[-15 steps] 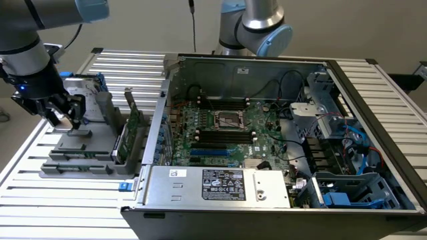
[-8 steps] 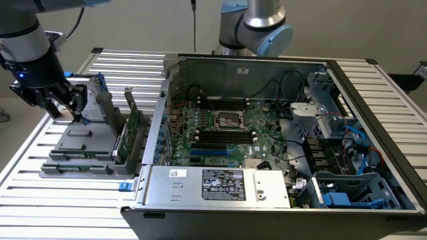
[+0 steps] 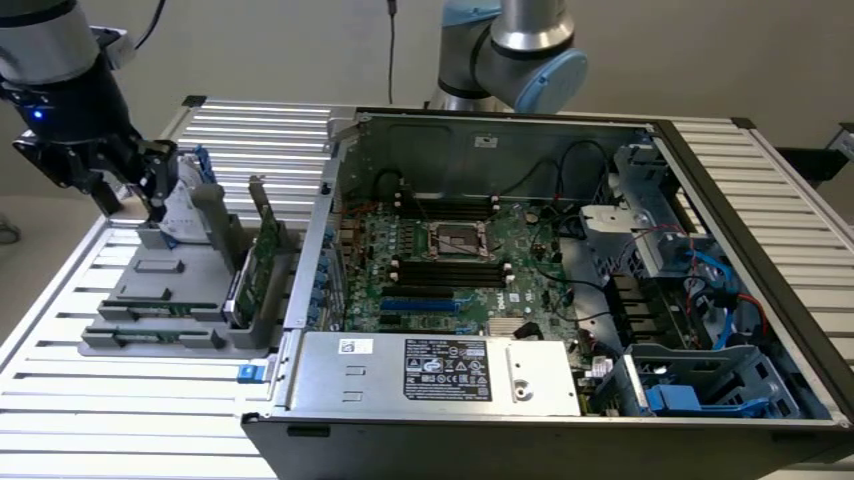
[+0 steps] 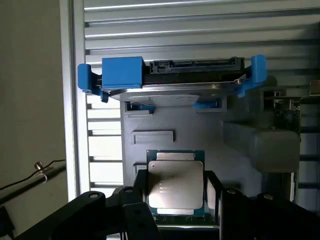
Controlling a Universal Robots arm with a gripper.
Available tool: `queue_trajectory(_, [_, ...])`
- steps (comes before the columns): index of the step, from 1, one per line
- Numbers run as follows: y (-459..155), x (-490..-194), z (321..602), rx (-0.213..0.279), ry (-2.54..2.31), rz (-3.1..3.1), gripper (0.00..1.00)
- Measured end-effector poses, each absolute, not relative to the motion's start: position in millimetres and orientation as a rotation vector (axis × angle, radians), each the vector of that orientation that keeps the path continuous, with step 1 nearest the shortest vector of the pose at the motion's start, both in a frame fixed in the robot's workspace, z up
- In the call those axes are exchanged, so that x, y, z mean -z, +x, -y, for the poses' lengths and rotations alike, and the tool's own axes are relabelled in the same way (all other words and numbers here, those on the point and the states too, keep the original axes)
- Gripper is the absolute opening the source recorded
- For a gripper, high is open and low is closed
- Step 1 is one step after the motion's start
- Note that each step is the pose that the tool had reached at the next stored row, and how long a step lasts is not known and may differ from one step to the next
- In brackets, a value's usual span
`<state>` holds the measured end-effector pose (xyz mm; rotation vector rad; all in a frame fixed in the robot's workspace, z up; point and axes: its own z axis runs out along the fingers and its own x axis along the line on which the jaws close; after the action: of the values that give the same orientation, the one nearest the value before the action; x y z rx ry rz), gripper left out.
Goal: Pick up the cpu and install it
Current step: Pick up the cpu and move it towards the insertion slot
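Even, soft indoor light, white glare on the slatted table (image 4: 200, 22), dull sheen on the cpu (image 4: 176, 182)

You see a silver-grey cpu (image 4: 176, 184) edged in green, a hard drive (image 4: 170, 89) with blue handles (image 4: 122, 72) and a pale ribbed counter (image 4: 200, 30).

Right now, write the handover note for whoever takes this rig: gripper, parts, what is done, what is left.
Gripper: raised with the cpu, over the grey holder at the exterior view's left. It grips the cpu.
Cpu: held in the gripper above the holder, metal top up, apart from the hard drive with blue handles.
Socket: on the motherboard inside the open case; it looks empty.
Done: the gripper has picked up the cpu.
Left: the cpu is not yet carried to the socket or installed.
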<state>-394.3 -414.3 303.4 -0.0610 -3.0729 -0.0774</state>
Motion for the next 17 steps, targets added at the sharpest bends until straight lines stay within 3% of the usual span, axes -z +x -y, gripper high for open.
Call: queue_trajectory(17, [-342,-366,413,0.077,-0.061,3.056,0.55])
